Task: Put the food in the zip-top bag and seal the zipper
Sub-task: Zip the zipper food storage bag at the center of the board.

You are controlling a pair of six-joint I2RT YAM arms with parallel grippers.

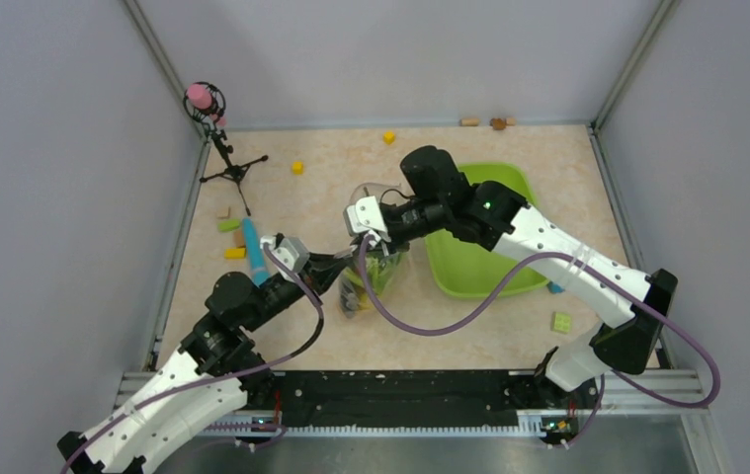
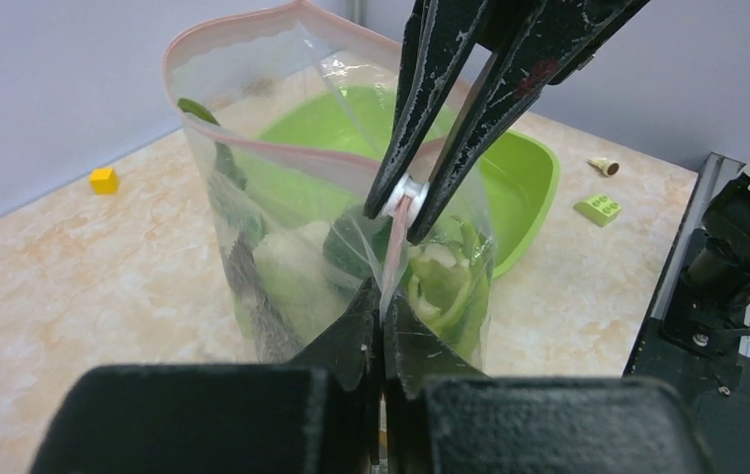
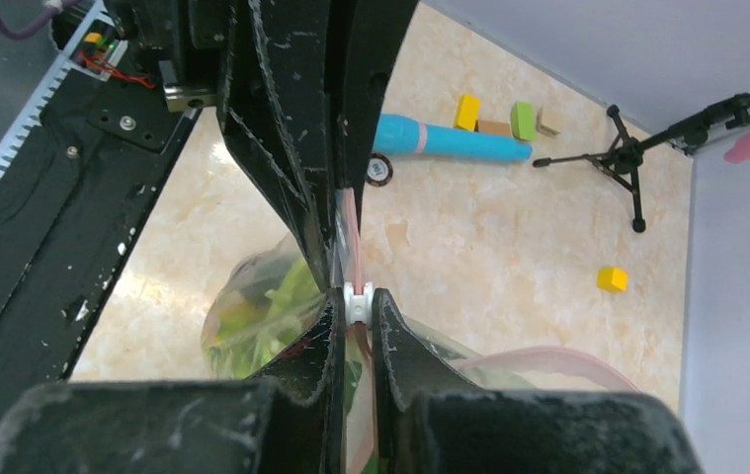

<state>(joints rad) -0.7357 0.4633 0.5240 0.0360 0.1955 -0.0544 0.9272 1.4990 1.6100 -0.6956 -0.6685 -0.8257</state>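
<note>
Zip-top bag (image 2: 252, 296) upright mid-table, just beside green tray (image 2: 524, 173); food (image 2: 440, 286) inside. Zipper (image 2: 282, 148) mouth gaping. Left gripper (image 2: 382, 301) clamped on zipper end, probably anchoring it taut. Right gripper (image 2: 405, 202) pinching white slider (image 2: 408, 188), likely to draw it along.

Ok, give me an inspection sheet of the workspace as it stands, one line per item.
Surface: beige marbled tabletop.
Job's things: zip-top bag upright, food inside; zipper gaping beyond the white slider.
Clutter: green tray, yellow block, green block, blue cylinder, microphone stand.
Grippers: left hand shut on zipper; right hand shut on slider.
Cables: purple cable loops across the tray's near edge.
Surroundings: grey walls.
</note>
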